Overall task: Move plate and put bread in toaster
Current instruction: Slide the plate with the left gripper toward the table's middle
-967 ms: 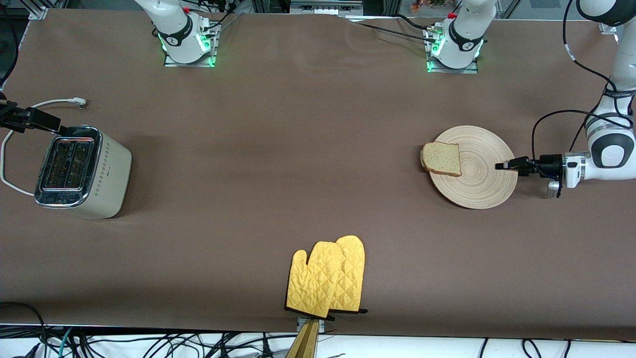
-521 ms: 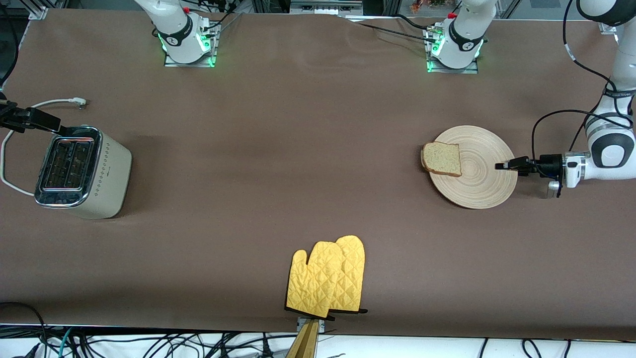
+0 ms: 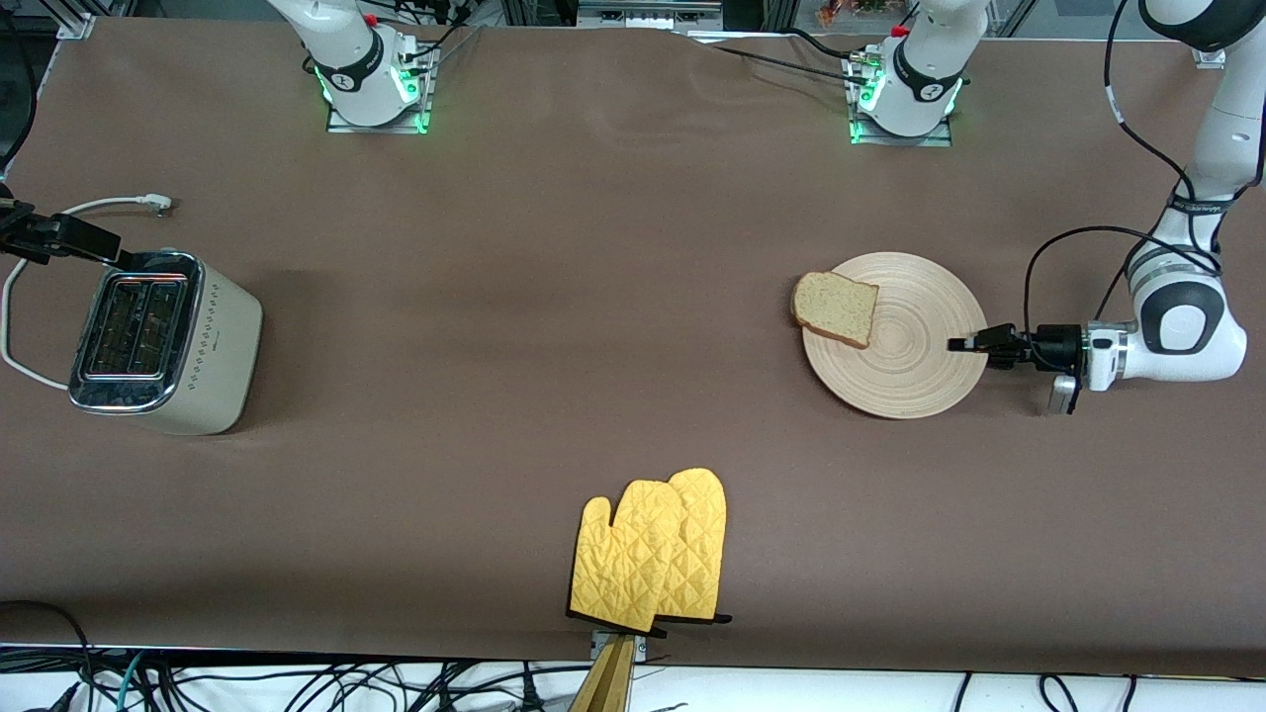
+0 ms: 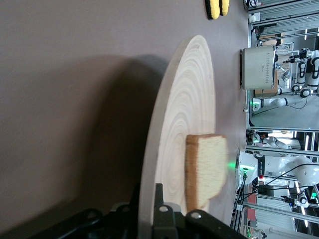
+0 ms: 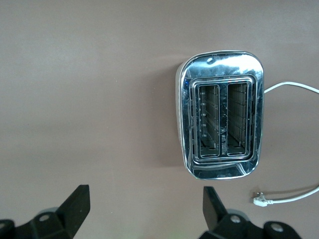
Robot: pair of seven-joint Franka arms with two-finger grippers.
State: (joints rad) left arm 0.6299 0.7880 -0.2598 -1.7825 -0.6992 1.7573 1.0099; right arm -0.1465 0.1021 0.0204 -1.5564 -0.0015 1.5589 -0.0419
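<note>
Left gripper (image 3: 957, 344) pinching plate (image 3: 915, 371) rim.
Round grooved wood disc on brown bench (image 3: 554, 326) w/ square bread (image 3: 835, 308) near its edge; right gripper (image 5: 144, 206), fingers wide, high beside chrome-top toaster (image 3: 163, 341).

The left gripper (image 3: 957, 344), clamped on the plate (image 3: 895, 334), drags it and the bread (image 3: 835, 309) toward nine o'clock.

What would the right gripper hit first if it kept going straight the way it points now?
Probably the bare table beside the toaster: the right gripper, jaws open, looks down beside its two empty slots. Its height above them is unclear.
</note>
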